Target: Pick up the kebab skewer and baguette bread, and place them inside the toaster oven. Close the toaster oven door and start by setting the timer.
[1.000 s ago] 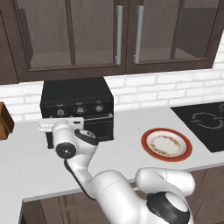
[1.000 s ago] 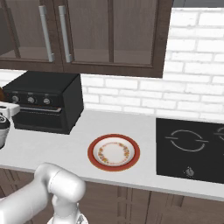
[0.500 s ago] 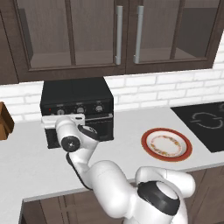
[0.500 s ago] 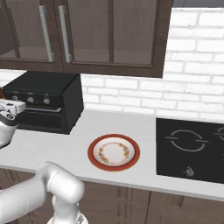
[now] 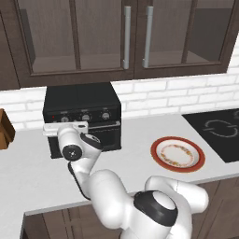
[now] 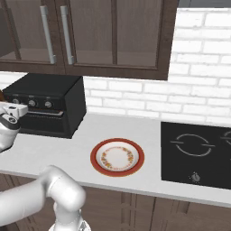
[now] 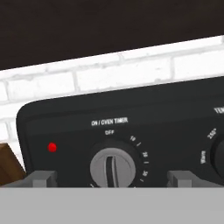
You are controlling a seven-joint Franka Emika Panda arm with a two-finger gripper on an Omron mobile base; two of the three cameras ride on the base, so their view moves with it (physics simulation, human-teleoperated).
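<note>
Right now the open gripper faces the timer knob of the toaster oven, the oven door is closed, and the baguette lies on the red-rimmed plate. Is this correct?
Not quite: the red-rimmed plate holds nothing, as the right base view shows. The rest stands: the open gripper faces the timer knob of the toaster oven, and the oven door is closed.

The toaster oven [image 5: 82, 116] is a black box at the left of the left base view, against the brick wall, with three knobs in a row. Its door [image 5: 100, 135] stands upright, closed. In the hand view its timer knob [image 7: 113, 167] points to OFF, a red dot left of it.
</note>
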